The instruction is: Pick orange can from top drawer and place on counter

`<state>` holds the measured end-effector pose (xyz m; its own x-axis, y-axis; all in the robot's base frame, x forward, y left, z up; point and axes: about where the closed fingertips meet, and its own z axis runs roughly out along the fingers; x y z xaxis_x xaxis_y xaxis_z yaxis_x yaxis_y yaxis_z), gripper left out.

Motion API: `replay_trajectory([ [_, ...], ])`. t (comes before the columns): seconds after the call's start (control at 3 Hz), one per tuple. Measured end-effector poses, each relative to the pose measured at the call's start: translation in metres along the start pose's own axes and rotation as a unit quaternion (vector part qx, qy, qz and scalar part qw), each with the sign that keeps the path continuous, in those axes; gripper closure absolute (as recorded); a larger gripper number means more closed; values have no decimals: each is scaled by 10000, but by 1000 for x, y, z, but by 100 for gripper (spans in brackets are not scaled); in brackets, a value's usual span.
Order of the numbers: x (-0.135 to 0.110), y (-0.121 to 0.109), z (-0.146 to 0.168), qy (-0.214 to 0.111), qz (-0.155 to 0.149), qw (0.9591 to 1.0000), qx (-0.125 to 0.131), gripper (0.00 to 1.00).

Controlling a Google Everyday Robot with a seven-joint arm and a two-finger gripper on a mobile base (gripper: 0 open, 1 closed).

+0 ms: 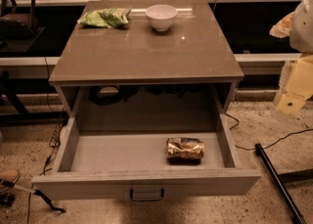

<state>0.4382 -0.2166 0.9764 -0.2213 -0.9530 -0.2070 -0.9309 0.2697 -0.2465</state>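
**Orange can lies on its side in the open top drawer**

We see the top drawer (88, 181) pulled fully out below the counter (146, 56), its dark handle (146, 195) centred on the front panel. The orange can (185, 149) rests on the drawer floor in the right half, nearer the front panel than the back, close to the right wall but not touching it. It lies flat rather than upright, with its long axis running left to right, parallel to the drawer front (its surface looks crumpled, and we cannot tell which end is the top).

At the back of the counter sit a green chip bag (104, 17) on the left and a white bowl (161, 16) beside it, apart from one another.

The gripper (292, 101) hangs at the right edge of the view, beyond the cabinet's right side and well apart from the can. Whether it is open or closed we cannot tell.
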Motion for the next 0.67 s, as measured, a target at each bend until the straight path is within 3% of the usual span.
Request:
replay_trajectory([
  [0.33,0,0,0,-11,1,10000,10,0],
  [0.67,-8,-9,66,-395,80,9989,-237,0],
])
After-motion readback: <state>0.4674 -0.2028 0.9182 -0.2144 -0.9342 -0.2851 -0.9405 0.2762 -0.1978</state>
